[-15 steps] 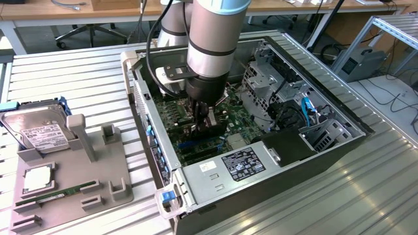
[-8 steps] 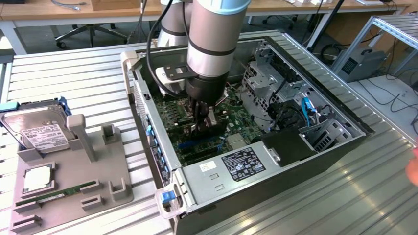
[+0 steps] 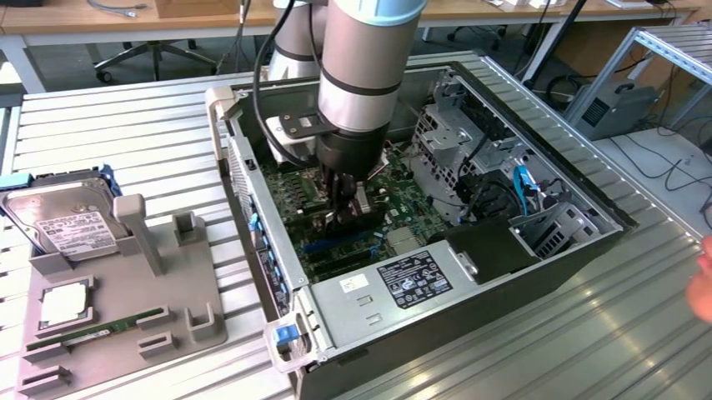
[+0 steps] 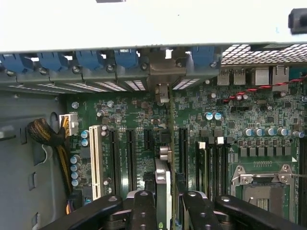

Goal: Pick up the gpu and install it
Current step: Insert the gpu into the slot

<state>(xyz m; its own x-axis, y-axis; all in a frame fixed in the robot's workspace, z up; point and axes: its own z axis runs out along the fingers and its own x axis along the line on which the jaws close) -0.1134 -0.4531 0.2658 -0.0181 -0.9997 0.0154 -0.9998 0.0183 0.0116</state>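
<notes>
Gripper clamps the gpu edge-on above motherboard slots inside the case; no lettering legible.

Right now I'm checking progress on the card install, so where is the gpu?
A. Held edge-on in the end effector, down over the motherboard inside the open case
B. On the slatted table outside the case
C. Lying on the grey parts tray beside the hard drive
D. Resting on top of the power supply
A: the end effector grips the gpu edge-on just above the motherboard slots.
</notes>
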